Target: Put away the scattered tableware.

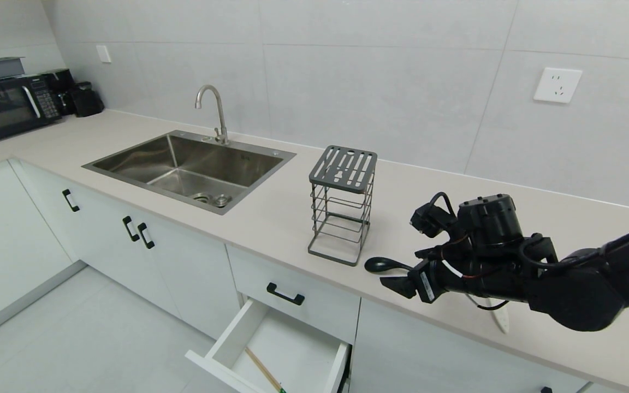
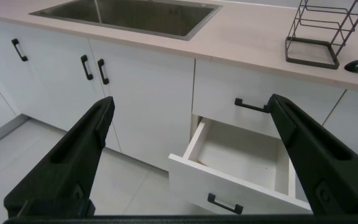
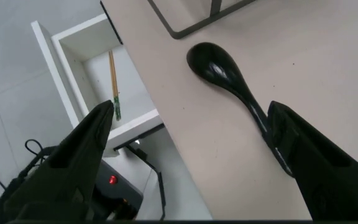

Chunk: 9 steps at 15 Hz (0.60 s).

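A black spoon (image 1: 383, 266) lies on the beige counter (image 1: 271, 218) near its front edge, just right of a grey wire rack (image 1: 342, 207). My right gripper (image 1: 408, 270) hovers open low over the spoon's handle. In the right wrist view the spoon (image 3: 229, 74) points its handle toward one finger (image 3: 316, 168), with the bowl clear of the right gripper (image 3: 190, 109). Below the counter a white drawer (image 1: 271, 349) stands pulled out with chopsticks (image 1: 262, 371) inside. My left gripper (image 2: 191, 102) is open, out in front of the cabinets, facing the drawer (image 2: 241, 162).
A steel sink (image 1: 194, 166) with a tap is set in the counter left of the rack. A microwave (image 1: 3, 106) stands at the far left. A white object (image 1: 503, 322) lies on the counter under my right arm. The wall runs behind the counter.
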Tool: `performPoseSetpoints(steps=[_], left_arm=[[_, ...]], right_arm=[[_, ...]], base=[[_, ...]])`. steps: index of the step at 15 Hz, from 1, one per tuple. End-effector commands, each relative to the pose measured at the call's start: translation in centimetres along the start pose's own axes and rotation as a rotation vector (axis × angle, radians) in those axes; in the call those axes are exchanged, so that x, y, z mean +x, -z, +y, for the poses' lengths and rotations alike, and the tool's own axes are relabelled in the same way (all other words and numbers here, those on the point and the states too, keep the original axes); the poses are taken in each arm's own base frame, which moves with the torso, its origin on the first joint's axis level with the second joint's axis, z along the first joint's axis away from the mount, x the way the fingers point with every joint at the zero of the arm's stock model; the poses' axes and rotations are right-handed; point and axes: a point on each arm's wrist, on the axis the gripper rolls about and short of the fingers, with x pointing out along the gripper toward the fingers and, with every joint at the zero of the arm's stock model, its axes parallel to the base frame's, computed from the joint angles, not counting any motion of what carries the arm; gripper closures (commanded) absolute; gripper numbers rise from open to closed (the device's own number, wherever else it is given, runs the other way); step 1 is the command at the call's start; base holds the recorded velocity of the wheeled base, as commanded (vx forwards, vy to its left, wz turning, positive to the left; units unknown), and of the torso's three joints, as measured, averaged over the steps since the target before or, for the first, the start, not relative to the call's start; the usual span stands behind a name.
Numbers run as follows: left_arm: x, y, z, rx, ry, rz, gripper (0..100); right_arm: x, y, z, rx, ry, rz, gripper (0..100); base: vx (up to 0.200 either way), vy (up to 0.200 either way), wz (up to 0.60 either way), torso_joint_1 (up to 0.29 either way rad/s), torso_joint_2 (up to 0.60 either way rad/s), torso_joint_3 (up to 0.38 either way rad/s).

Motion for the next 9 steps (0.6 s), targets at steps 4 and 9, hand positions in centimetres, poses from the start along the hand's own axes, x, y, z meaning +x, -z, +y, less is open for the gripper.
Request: performPoseSetpoints(steps=[4,9], left_arm=[[0.0,0.0,0.0,0.000,0.000,0.001,0],[0.0,0.0,0.0,0.000,0.000,0.001,0]], right_arm=[[1.8,0.4,-0.3,0.019,0.004,0.028,0],[3.1,1.2,-0.7,0.021,0.010,0.065,0]], base=[[0.000,0.000,0.00,0.000,0.00,0.000],[0.000,0.000,0.00,0.000,0.00,0.000]])
